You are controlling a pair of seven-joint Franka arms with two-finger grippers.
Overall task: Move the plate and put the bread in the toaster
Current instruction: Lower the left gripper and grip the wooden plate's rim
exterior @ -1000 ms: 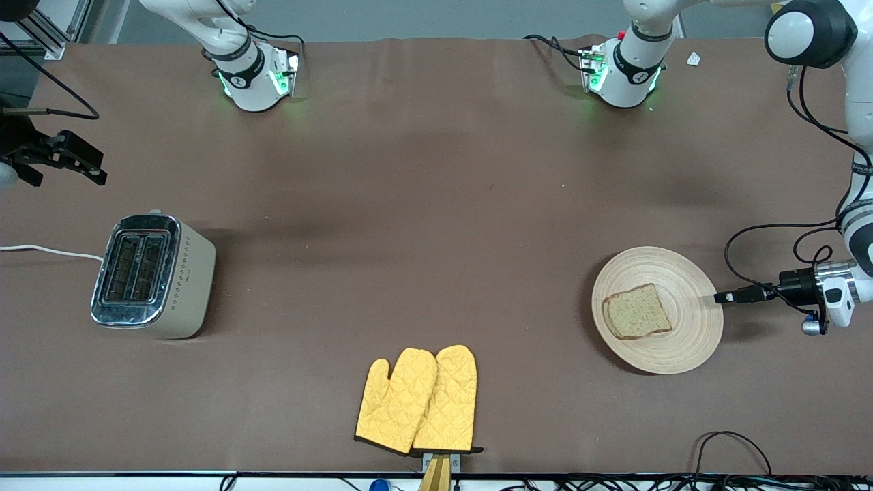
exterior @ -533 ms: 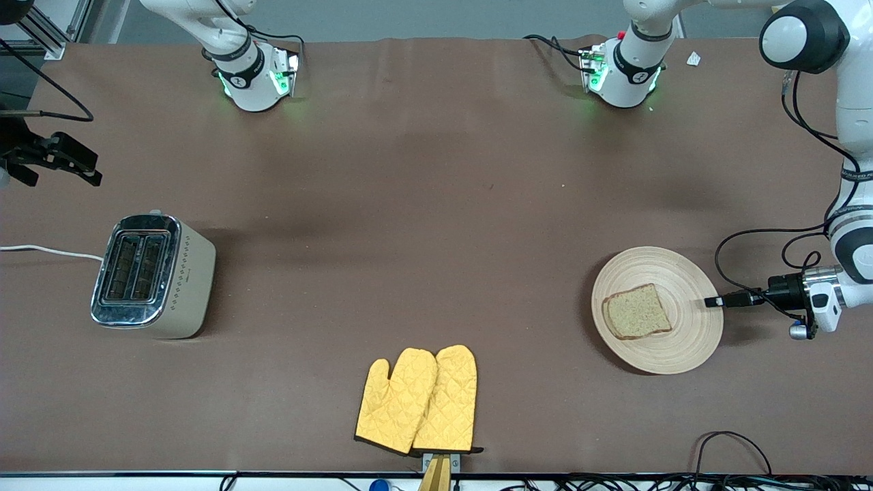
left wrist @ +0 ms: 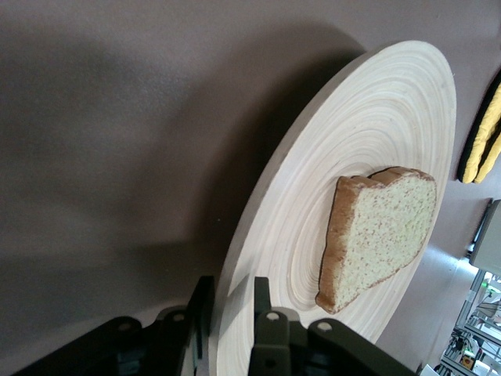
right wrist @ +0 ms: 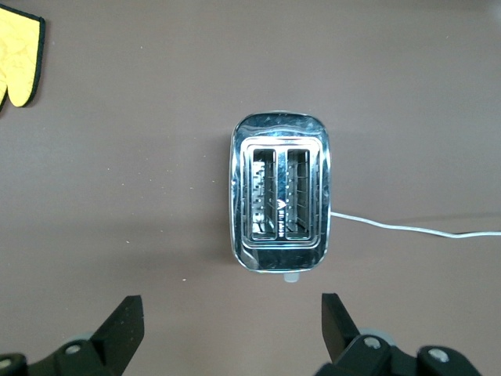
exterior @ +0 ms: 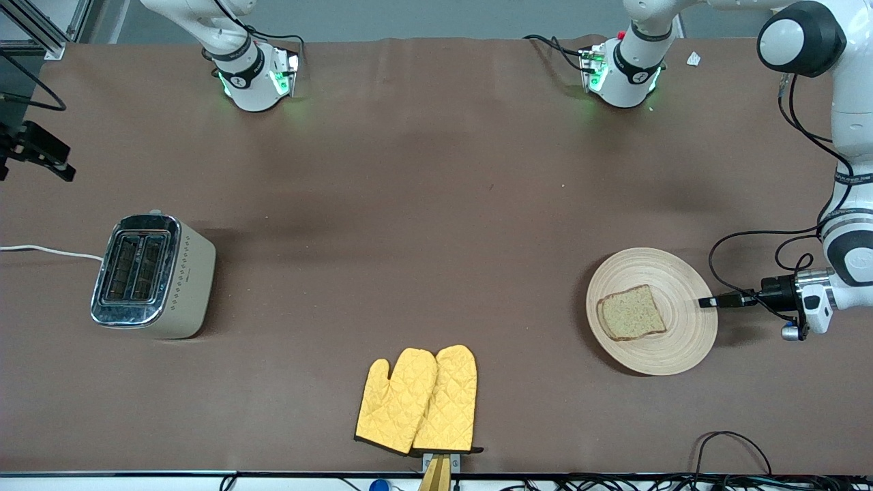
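The left gripper (exterior: 706, 301) is closing on the rim of the plate (exterior: 685, 341), shifting it and the bread (exterior: 631, 313) slightly toward the toaster (exterior: 153, 276); right gripper (right wrist: 231, 325) waits open above the toaster.

Desk (exterior: 436, 204): matt brown covering, smooth, faint creases.
Plate (exterior: 682, 341): pale wood look, fine concentric grooves, matt.
Bread (exterior: 631, 312): porous, grainy crumb, darker crust, dull.
Toaster (exterior: 194, 273): cream body, smooth satin; top glossy chrome, mirror-like; wire guides in slots metallic.
Cord (exterior: 48, 251): white, smooth plastic look.
Oven mitts (exterior: 419, 399): yellow quilted cloth, diamond stitching, dark trim.
Left tool (left wrist: 232, 313): black, matt, hard plastic look.
Right tool (right wrist: 232, 329): same black matt finish.
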